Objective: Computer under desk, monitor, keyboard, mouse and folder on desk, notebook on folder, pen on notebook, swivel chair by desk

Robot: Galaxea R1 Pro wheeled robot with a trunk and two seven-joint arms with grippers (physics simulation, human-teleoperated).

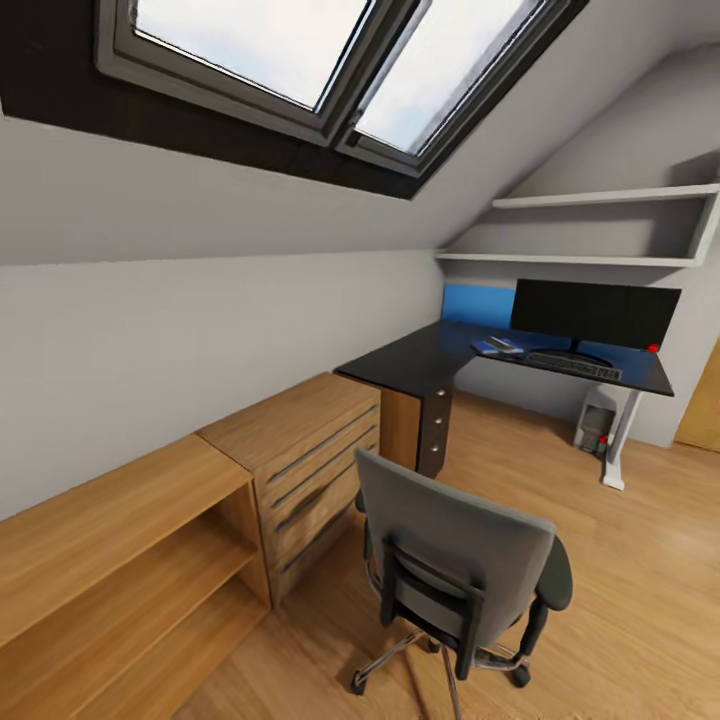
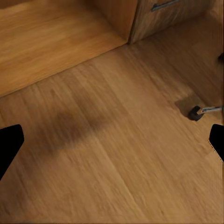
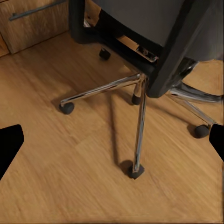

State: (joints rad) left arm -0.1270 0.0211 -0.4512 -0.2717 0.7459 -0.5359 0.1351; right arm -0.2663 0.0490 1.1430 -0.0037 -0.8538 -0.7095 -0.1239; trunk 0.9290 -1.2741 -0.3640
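Note:
The grey swivel chair (image 1: 455, 570) stands on the wood floor with its back toward me, short of the black L-shaped desk (image 1: 420, 365). On the desk stand the wide monitor (image 1: 595, 312) and, in front of it, the keyboard (image 1: 575, 366). Left of the keyboard lies the flat blue folder (image 1: 487, 348) with small things on it, too small to name. The computer (image 1: 598, 418) sits on the floor under the desk. My left gripper (image 2: 112, 144) hangs open over bare floor near a chair castor (image 2: 196, 113). My right gripper (image 3: 112, 144) is open above the chair's chrome base (image 3: 140, 102).
A light wooden dresser (image 1: 310, 450) and an open wooden shelf unit (image 1: 120, 560) line the left wall beside the chair. Grey wall shelves (image 1: 600, 230) hang above the desk under the sloped ceiling. A small red thing (image 1: 653, 348) sits at the desk's right end.

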